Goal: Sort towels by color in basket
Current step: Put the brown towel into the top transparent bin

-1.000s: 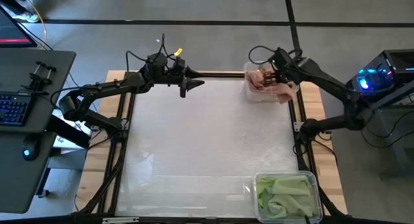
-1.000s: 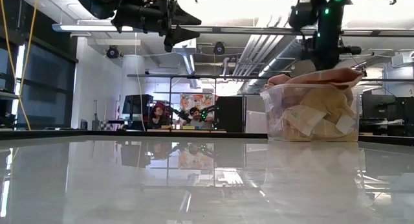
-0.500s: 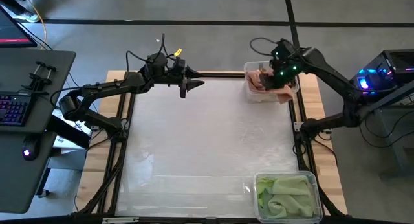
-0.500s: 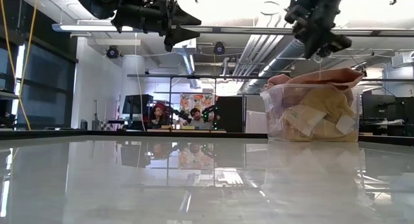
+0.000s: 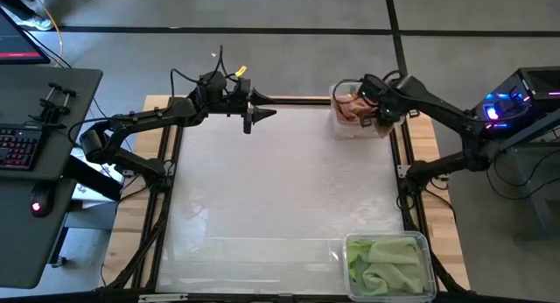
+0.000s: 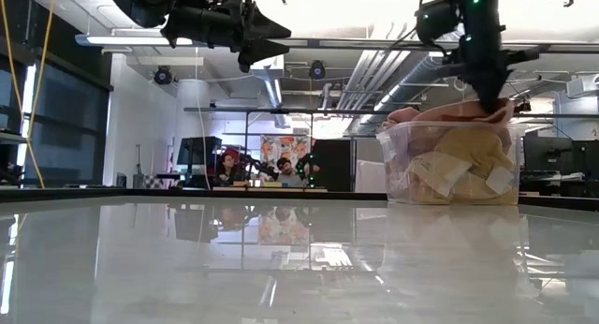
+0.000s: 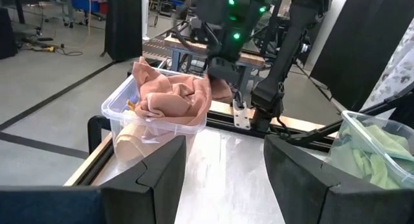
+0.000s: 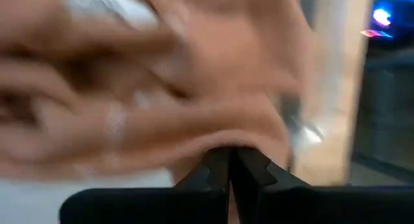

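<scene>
A clear bin (image 5: 339, 126) stands at the table's far right corner, heaped with salmon pink towels (image 7: 171, 94) over paler peach ones (image 6: 454, 174). My right gripper (image 5: 374, 106) is shut and reaches down onto the heap's right part, near the bin's rim. A second clear bin (image 5: 427, 250) at the near right corner holds light green towels (image 5: 385, 264). My left gripper (image 5: 254, 113) hovers open, high over the middle of the far edge, and touches nothing. My right gripper comes from above, slanting down, with its shut fingertips (image 8: 220, 162) against the top salmon towel's fold (image 8: 213, 130) at the heap's right side. No cloth shows between the fingers. The towel lies on the heap and over the bin's rim (image 6: 449, 125).
The table top (image 5: 280, 189) between the two bins is bare and glossy. A desk with a keyboard (image 5: 19, 150) stands off the table's left side. People sit in the room beyond the far edge (image 6: 271, 169).
My right gripper rose out of the far bin, tipped and swung a little toward the right, then came down again onto the salmon towel at the heap's right part. The left arm kept still.
</scene>
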Robot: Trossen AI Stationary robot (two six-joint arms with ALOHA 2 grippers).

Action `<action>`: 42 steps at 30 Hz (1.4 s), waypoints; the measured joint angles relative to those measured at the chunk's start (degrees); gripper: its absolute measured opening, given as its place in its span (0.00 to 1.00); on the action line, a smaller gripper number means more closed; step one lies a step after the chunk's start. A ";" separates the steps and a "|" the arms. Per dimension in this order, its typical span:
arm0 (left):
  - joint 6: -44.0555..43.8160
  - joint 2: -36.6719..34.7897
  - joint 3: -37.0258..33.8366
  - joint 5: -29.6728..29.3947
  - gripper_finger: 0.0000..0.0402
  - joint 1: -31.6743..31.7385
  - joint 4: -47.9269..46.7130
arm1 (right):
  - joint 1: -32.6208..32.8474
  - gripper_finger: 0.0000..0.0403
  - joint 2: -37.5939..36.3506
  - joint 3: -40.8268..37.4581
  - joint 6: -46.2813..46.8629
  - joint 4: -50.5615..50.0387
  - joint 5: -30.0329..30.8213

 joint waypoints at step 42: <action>-0.46 0.02 0.00 -3.45 0.49 0.05 -0.13 | -6.61 0.00 15.21 -0.55 -11.21 29.13 -8.22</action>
